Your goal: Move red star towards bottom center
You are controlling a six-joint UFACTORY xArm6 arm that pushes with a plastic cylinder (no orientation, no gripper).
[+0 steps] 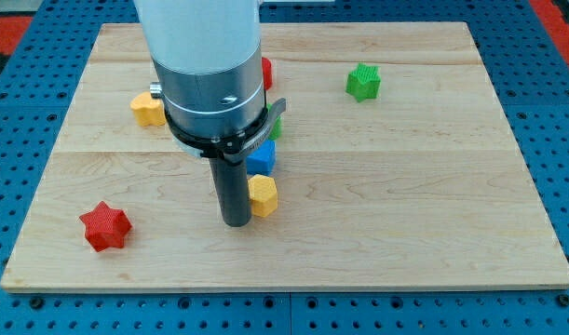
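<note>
**Arm body hides the middle of the desk; red star sits clear at lower left**

Camera view: the red star (105,226) lies near the desk's (433,233) bottom-left corner, fully visible and well apart from every other block. My tip (235,223) rests on the wood at the view's centre, touching or just beside a yellow block (264,195) on its right; whether they actually touch cannot be told. No gripper shows, only the rod, so there is nothing apart or together to report.

The wide grey-and-white arm body covers much of the upper middle. Behind it, a blue block (262,157) is half hidden, a green sliver (277,128) and a red block (265,72) show only as edges, shapes unreadable. Another yellow block (148,109) peeks out at the left, partly covered. A green star-like block (363,82) stands uncovered at upper right.
</note>
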